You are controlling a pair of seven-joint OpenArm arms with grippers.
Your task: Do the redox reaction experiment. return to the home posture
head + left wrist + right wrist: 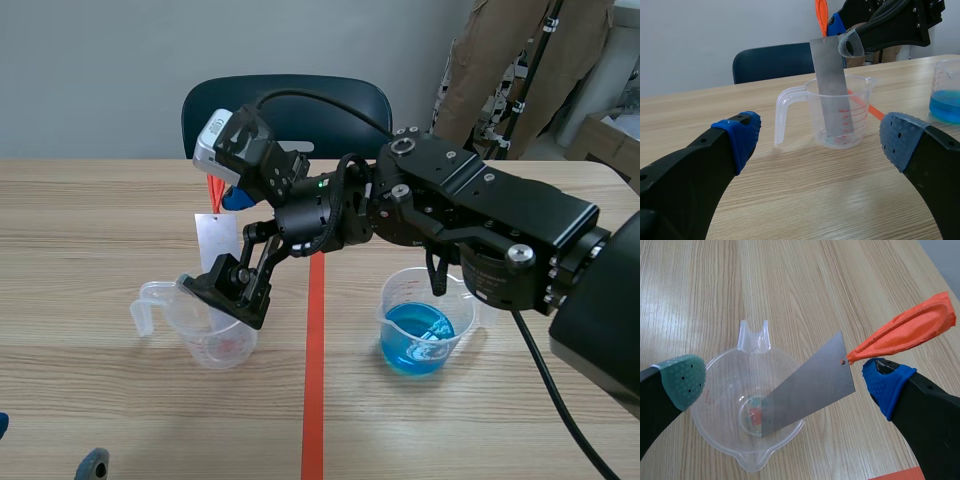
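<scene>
A clear beaker (pixel 215 338) stands left of the tape line, with a grey metal sheet (pixel 218 243) leaning inside it. An orange strap (pixel 910 330) sticks up from the middle of the sheet's top edge. My right gripper (pixel 787 382) hovers over this beaker, open, with the sheet loose between its green pad (pixel 685 377) and blue pad (pixel 887 385). The right arm (pixel 450 215) reaches across from the right. A second beaker (pixel 420 325) holds blue liquid. My left gripper (pixel 821 142) is open and low, facing the clear beaker (pixel 840 112) from a short distance.
An orange tape line (pixel 314 380) runs down the middle of the wooden table. A blue chair (pixel 290 105) stands behind the far edge. A person (pixel 510 60) stands at the back right beside a cardboard box (pixel 612 140).
</scene>
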